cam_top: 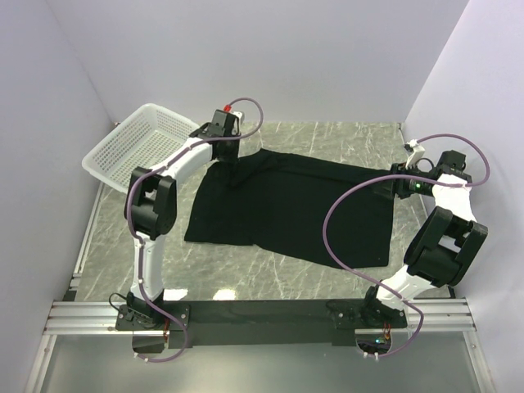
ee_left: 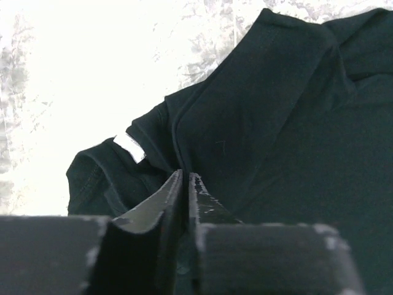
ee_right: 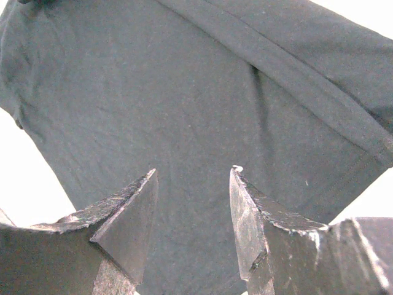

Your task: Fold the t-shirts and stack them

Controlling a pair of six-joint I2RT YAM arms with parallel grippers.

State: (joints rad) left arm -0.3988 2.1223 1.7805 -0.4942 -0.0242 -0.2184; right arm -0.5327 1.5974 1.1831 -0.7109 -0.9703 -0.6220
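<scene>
Plain black soft cloth t-shirt (cam_top: pixel 303 205) lay spread across the grey marbled bench (cam_top: pixel 344 135), mostly flat. Its far-left corner was rucked up near the white plastic mesh basket (cam_top: pixel 123 151). No second shirt in view and no stack begun, so I judged the fold barely started.

Left claw (ee_left: pixel 186 177) was at that rucked corner. Its jaws stood nearly together with only a thin slit between them, the tips nipping a ridge of cloth just beside the small white neck label (ee_left: pixel 130 148). How many layers it had, I could not tell.

Right claw (ee_right: pixel 193 175) was over the shirt's right side, near a stitched hem band. Its jaws stood about half apart and held nothing. I could not tell whether the tips touched the cloth.

Step in hand, as I read it: secure two corners before lifting to fold.

Notes on doing it well:
- The left pinch looked shallow and close to the collar. It wanted a firm bite through the cloth before any lift, or the soft fabric might slide out.
- The right claw should go down onto the hem edge itself, not mid-panel, and take a matching corner.
- Both should lift together and level, keeping the cloth taut between them so that the fold line fell straight.
- The left arm should stay clear of the basket rim.
</scene>
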